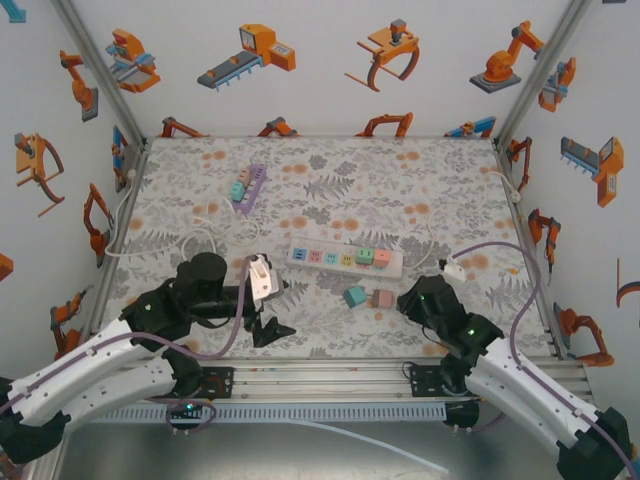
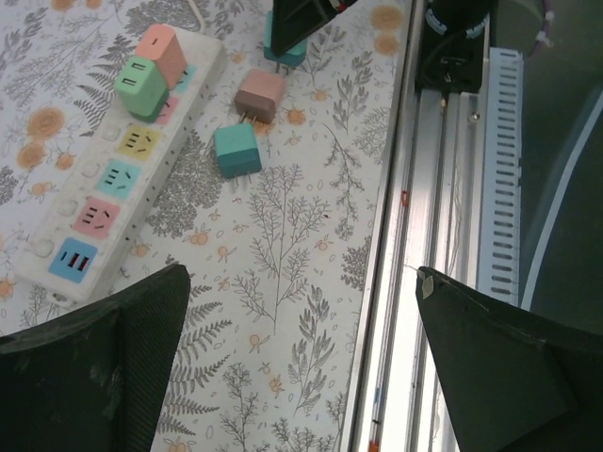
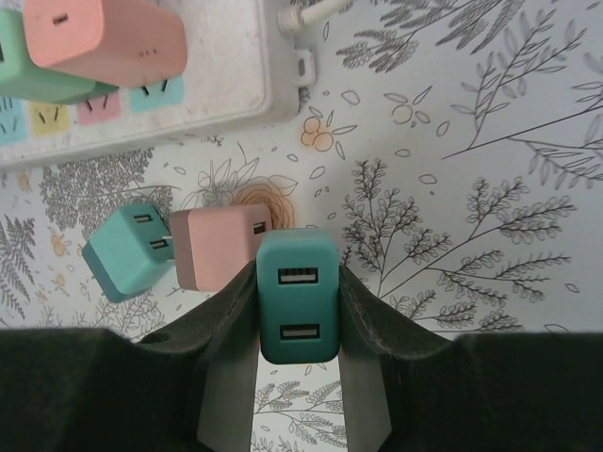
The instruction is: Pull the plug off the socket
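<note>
**Desk:** What are you seeing?

**Me:** I'm looking at a flower-patterned table (image 1: 330, 180) boxed in by walls printed with robot drawings. A white power strip (image 1: 345, 257) is lying across the middle of it.

**Desk:** What's the right arm doing?

**Me:** The right gripper (image 3: 298, 282) is pinching a teal plug (image 3: 298, 325) by its sides. It's holding it clear of the strip, on the side facing the arm bases. Two loose plugs are lying near that same side, a pink one (image 3: 221, 247) and a paler teal one (image 3: 127, 250), and the held plug is hanging just beside them.

**Desk:** And the left?

**Me:** The left gripper (image 2: 301, 282) is hovering spread wide, carrying nothing, off the strip's USB end.

**Desk:** So what's worrying you?

**Me:** A salmon plug (image 3: 104, 38) and a green plug (image 3: 28, 66) are sitting right beside each other at the strip's cable end. I'm expecting the fingers to have trouble slipping between them, so a pinch may be catching both. Nothing is pinning the strip down either, so a pull may be lifting the whole strip rather than freeing a plug. And if I'm letting go of the teal plug here, it may be landing on the pink one and knocking it into the strip.
</note>
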You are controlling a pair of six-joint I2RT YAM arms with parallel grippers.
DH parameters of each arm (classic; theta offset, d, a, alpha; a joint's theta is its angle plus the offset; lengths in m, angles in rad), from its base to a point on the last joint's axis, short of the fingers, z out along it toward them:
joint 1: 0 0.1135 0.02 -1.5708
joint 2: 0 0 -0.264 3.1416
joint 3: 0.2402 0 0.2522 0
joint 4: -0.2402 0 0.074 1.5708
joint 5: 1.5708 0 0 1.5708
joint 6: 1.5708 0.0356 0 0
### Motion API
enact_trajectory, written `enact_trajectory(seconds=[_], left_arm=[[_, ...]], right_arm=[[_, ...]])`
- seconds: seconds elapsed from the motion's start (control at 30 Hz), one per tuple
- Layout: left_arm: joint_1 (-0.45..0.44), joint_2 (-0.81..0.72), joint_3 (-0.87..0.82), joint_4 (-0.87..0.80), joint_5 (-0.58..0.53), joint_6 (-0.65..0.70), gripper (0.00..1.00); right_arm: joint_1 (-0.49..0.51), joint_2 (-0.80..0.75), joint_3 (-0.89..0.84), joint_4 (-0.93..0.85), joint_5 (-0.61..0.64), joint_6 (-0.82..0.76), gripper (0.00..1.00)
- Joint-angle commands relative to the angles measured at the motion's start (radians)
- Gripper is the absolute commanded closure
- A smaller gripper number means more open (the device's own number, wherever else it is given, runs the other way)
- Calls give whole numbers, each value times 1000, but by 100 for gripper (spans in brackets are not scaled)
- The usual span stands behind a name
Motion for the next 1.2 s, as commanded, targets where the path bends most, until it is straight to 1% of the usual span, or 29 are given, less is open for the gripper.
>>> enact_trajectory(seconds=[0.0, 0.2, 0.3, 0.43, 0.53, 0.67, 0.8, 0.97, 1.1, 1.17], left_arm=[[-26, 9, -10, 10, 0, 71, 3], [-41, 18, -18, 25, -34, 67, 3], [-41, 27, -18, 34, -50, 60, 3], [-40, 50, -12, 37, -66, 51, 3], [-42, 60, -15, 40, -74, 48, 3], [-42, 69, -16, 42, -82, 36, 3], [-42, 71, -16, 43, -92, 20, 3], [-41, 73, -15, 44, -135, -13, 3], [-42, 75, -22, 82, -181, -55, 3], [-41, 77, -32, 141, -244, -120, 3]], right_arm=[[-1, 17, -21, 116, -42, 28, 87], [-1, 17, -57, 113, -26, 58, 78], [-1, 7, -63, 85, -11, 58, 69], [-1, -13, -54, 40, -10, 55, 53], [-1, -20, -37, -6, 6, 51, 46], [-1, -28, -20, -29, 16, 43, 44], [-1, -44, 7, -49, 31, 18, 38], [-1, -79, 63, -71, 62, -16, 36], [-1, -89, 144, -67, 111, -108, 35], [-1, -88, 183, -39, 150, -178, 35]])
